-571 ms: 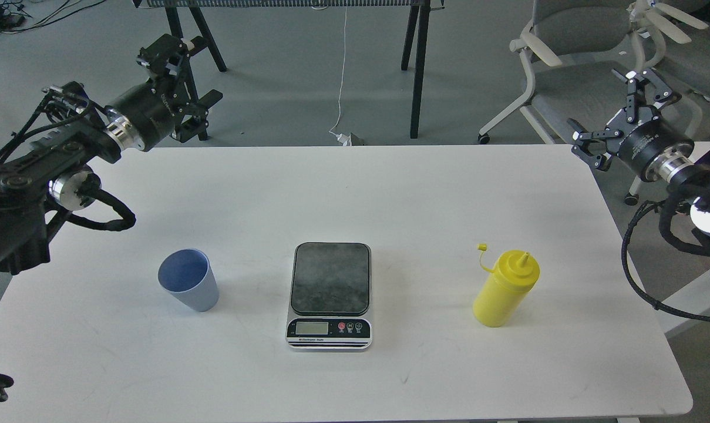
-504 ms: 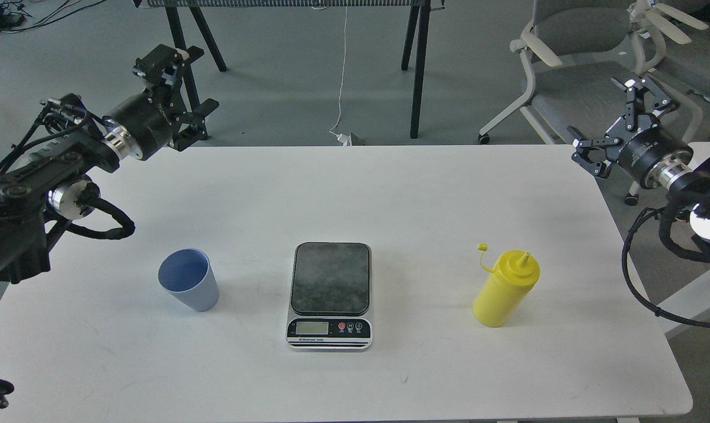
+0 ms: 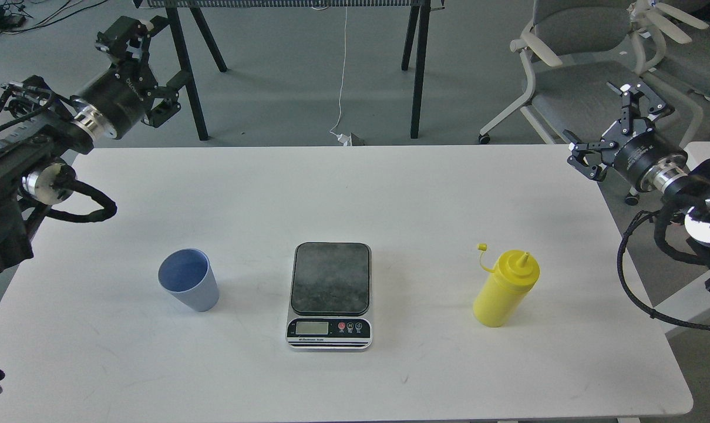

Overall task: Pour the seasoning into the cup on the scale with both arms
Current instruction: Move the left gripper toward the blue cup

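The light blue cup [image 3: 188,288] stands upright on the white table [image 3: 390,194], left of the scale. The scale [image 3: 329,294] sits at the table's middle with nothing on its dark platform. The yellow seasoning bottle [image 3: 504,289] stands upright to the right of the scale, its small tethered cap hanging off the nozzle. My left gripper [image 3: 149,70] is open and empty, beyond the table's far left corner and well away from the cup. My right gripper [image 3: 606,123] is open and empty, off the table's far right corner and well above the bottle.
Black trestle legs [image 3: 416,70] stand on the floor behind the table. Grey office chairs [image 3: 572,64] stand at the back right, close behind my right gripper. A white side surface [image 3: 683,299] lies to the right of the table.
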Robot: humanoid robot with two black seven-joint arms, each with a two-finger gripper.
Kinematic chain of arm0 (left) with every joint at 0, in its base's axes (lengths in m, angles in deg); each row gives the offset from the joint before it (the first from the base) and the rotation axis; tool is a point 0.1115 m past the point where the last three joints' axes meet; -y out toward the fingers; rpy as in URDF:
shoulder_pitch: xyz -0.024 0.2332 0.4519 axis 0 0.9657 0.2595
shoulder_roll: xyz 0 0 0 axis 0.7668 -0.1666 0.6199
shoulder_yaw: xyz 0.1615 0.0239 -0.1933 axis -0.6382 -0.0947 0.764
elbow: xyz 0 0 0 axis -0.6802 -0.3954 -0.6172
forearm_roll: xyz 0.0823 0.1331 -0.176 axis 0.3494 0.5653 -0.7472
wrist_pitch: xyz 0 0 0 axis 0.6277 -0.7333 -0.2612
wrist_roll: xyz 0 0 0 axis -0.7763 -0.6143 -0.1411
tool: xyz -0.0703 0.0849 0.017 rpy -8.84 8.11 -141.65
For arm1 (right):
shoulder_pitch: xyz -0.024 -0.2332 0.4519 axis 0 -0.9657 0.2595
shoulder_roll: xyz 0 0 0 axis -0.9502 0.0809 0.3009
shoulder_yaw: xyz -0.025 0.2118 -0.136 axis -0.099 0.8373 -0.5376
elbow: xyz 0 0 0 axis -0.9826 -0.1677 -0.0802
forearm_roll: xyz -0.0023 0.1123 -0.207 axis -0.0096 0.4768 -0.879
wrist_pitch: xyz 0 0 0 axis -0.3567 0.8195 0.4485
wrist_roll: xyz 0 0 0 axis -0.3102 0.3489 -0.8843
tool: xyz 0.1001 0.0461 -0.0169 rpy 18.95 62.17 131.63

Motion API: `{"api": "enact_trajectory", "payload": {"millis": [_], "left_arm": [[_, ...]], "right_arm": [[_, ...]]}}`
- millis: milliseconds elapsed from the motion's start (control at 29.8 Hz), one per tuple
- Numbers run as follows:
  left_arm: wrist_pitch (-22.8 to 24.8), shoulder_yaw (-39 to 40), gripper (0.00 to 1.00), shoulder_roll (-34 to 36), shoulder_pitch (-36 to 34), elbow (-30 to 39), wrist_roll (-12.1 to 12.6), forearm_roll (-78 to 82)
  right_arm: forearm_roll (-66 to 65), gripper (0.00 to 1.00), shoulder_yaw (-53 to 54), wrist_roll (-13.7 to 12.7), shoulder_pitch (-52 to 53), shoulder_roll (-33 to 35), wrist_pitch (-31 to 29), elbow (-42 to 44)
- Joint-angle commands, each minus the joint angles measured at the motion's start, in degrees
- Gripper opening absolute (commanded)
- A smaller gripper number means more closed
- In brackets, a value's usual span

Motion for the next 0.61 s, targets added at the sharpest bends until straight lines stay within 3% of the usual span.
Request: {"api": "enact_trajectory", "payload": {"millis": [0,134,336,471,571], "left_arm": [[0.0,0.5,1.0,0.1,-0.6,0.0,0.0,0.5],[0.0,-0.5,0.93,1.4,-3.8,0.4,0.0,5.6],[0.0,-0.3,0.96,6.1,-10.3,1.6,0.0,39.8],[0.0,-0.3,0.99,9.4,-14.5,7.6,0.0,59.9],[0.0,-0.4,1.0,12.1,-15.3,16.2,0.0,71.0]], "right_arm": [[0.0,0.99,0.0,0.0,0.0,0.1,0.0,-0.1],[0.0,0.99,0.0,0.0,0.0,0.0,0.0,-0.3],[0.0,0.99,0.0,0.0,0.0,0.1,0.0,-0.4],[0.0,0.99,0.0,0.0,-0.1,0.1,0.0,-0.4],[0.0,0.99,0.0,0.0,-0.2,0.1,0.0,-0.4]]}}
